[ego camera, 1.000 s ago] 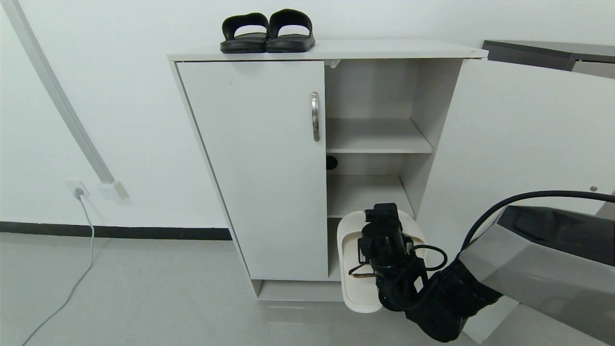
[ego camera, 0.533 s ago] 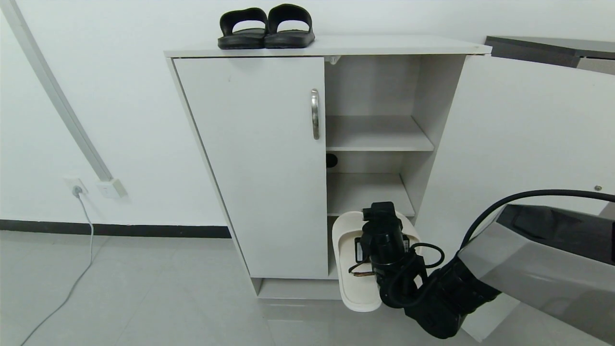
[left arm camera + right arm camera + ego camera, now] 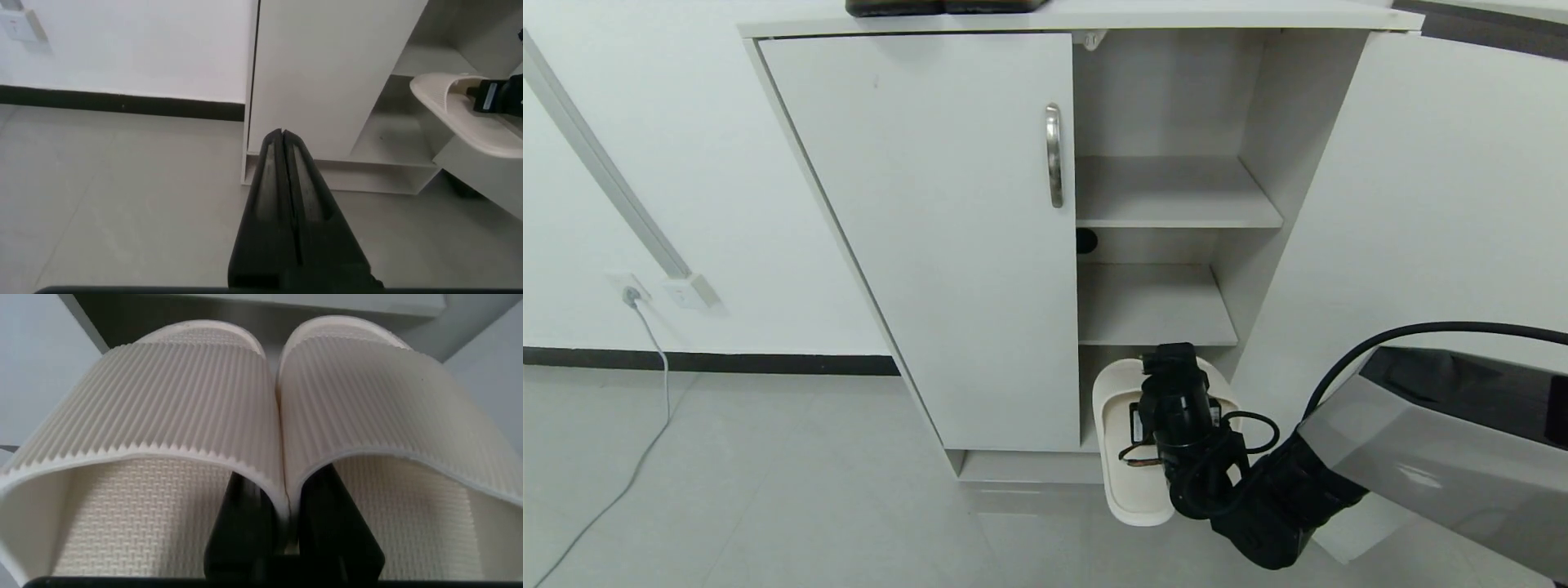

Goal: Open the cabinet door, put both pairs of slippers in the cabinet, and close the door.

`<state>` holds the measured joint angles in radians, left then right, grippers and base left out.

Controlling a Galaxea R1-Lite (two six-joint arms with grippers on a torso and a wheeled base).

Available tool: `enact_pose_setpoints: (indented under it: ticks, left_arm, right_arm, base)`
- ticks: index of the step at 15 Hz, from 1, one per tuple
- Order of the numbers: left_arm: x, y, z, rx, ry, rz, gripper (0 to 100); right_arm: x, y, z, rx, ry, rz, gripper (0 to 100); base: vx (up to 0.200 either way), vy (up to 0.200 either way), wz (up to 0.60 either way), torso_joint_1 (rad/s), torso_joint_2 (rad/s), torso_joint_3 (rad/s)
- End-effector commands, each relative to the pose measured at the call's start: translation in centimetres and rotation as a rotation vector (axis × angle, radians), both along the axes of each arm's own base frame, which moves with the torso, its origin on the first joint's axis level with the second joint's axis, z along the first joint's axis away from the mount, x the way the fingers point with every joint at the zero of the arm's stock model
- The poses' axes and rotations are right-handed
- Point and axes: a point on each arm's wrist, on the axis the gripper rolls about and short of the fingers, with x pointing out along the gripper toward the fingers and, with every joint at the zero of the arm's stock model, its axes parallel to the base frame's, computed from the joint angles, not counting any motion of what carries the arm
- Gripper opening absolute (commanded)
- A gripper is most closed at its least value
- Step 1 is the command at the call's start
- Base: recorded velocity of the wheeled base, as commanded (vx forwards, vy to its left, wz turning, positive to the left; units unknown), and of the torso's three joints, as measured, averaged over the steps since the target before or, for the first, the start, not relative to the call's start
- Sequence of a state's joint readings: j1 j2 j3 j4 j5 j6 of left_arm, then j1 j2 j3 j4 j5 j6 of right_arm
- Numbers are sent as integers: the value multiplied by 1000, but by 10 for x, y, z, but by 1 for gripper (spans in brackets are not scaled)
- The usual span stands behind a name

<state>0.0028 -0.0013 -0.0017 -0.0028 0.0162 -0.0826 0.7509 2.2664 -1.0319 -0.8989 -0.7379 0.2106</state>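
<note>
A pair of cream slippers (image 3: 1115, 441) hangs side by side in my right gripper (image 3: 1168, 371), at the mouth of the cabinet's bottom compartment, toes under the lower shelf (image 3: 1152, 314). In the right wrist view the right gripper (image 3: 286, 502) is shut on the two inner strap edges of the cream slippers (image 3: 163, 416). The white cabinet (image 3: 915, 245) has its left door closed and its right door (image 3: 1421, 204) swung open. Black slippers (image 3: 939, 6) lie on the cabinet top. My left gripper (image 3: 283, 143) is shut, empty, low over the floor before the cabinet.
An upper shelf (image 3: 1168, 196) is bare. The closed door carries a metal handle (image 3: 1054, 155). A wall socket with a cable (image 3: 629, 294) sits left of the cabinet. Grey tiled floor (image 3: 768, 506) lies open to the left.
The head view has shifted, so the cabinet stands larger and higher in the picture. Against the cabinet, the right gripper with the cream slippers now sits lower, under the lower shelf.
</note>
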Motion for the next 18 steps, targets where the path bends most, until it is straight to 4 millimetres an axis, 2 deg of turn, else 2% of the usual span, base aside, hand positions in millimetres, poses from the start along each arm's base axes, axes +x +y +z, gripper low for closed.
enact_pose_setpoints:
  ticks: [1,4,7,17,18]
  left_arm:
    - [0,0,0,0,1,1,0]
    - [0,0,0,0,1,1,0]
    - [0,0,0,-2,1,3,0]
    - [0,0,0,0,1,4,0]
    - [0,0,0,-2,1,4,0]
  right_arm:
    - [0,1,-1,2,-3,1,0]
    - [3,3,5,30,-117,7,0]
    - [13,-7,2,-14,-231,-11,0]
    - [16,-10,1,-15,-231,-18,0]
    - [16,-10,1,-15,-231,-18,0]
  base:
    - [0,0,0,7,2,-198]
    - [0,0,0,3,2,-107]
    - [0,0,0,0,0,0]
    - [0,0,0,0,0,0]
    - [200,0,0,2,-2,7]
